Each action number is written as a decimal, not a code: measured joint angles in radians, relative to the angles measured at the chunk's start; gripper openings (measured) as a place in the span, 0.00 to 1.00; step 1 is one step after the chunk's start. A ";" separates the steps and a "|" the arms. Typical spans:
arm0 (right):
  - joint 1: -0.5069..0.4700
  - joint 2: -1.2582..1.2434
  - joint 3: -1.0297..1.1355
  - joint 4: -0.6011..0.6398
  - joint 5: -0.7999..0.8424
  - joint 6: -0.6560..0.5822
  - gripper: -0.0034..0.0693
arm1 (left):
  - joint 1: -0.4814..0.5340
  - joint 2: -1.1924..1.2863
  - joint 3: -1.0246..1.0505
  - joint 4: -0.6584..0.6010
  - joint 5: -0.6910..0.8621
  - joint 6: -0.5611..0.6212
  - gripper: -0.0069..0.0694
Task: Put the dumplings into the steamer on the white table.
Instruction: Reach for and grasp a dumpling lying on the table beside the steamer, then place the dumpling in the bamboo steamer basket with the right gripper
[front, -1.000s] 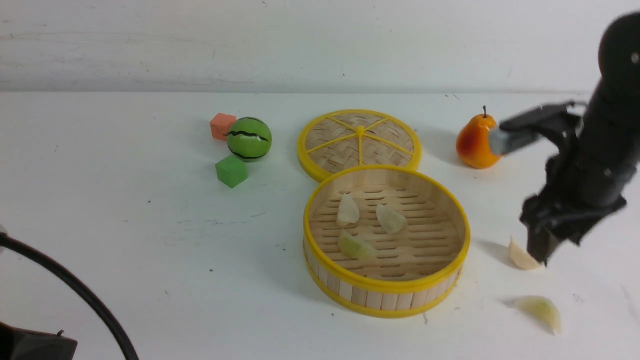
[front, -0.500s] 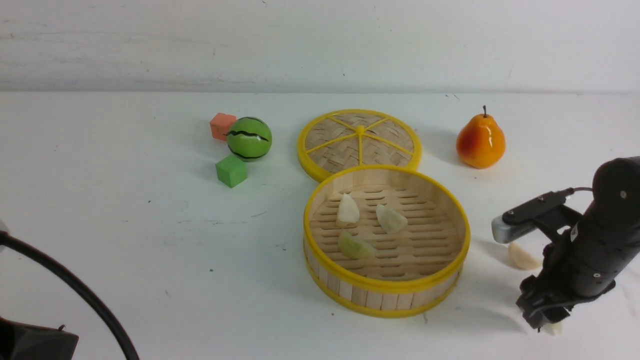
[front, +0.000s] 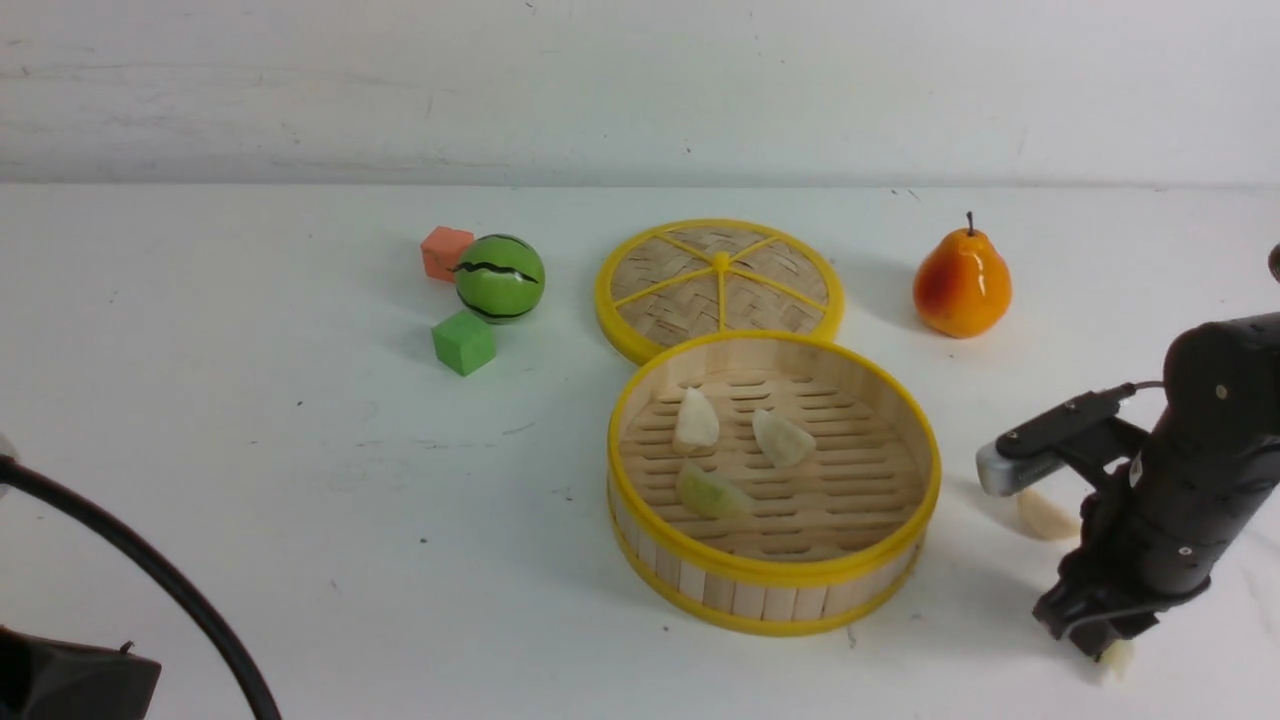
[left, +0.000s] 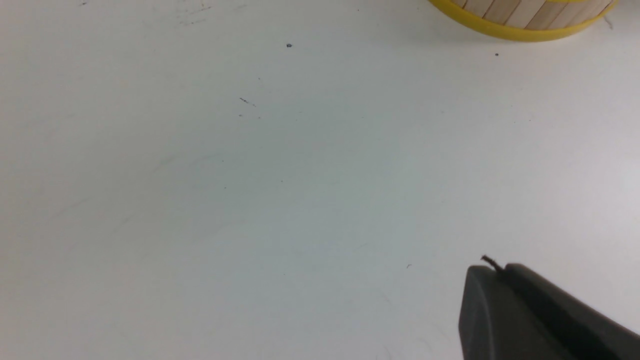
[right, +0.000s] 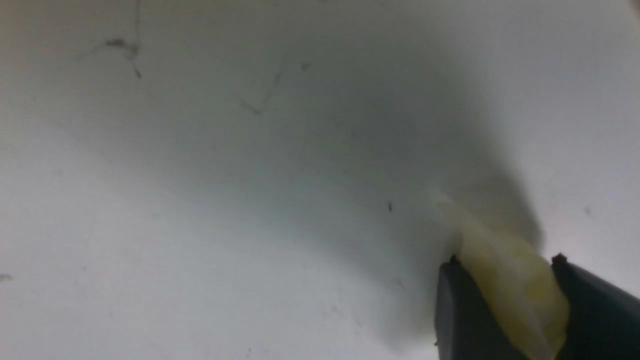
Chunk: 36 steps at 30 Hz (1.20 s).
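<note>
**Front view.** The steamer (front: 775, 575) stands mid-tabletop (front: 250, 450). On its slatted floor lie a cream dumpling (front: 695, 420), a second cream dumpling (front: 780, 438) and a green-tinged dumpling (front: 710, 490). Well apart from it, on the right, the right pincer (front: 1098, 645) points down at the tabletop. The tip of a yellow-green dumpling (front: 1116, 660) shows just beneath its fingers. A loose cream dumpling (front: 1045, 518) lies near, partly hidden by the arm.

**Left wrist view.** The left pincer (left: 495, 272) has its fingers pressed together on nothing, over bare tabletop, with the steamer's wall beyond.

**Right wrist view.** The yellow-green dumpling fills the narrow gap between the two dark fingers, and both touch it. Whether it rests on the tabletop cannot be told.
</note>
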 joint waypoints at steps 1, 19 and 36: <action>0.004 -0.015 -0.027 -0.006 0.031 0.011 0.34 | 0.000 0.000 0.000 0.000 0.000 0.000 0.11; 0.342 0.054 -0.438 0.121 0.101 0.118 0.34 | 0.000 0.001 0.000 0.000 -0.015 0.000 0.12; 0.342 0.222 -0.480 0.103 0.015 0.232 0.74 | 0.000 0.001 0.000 0.001 0.004 0.000 0.12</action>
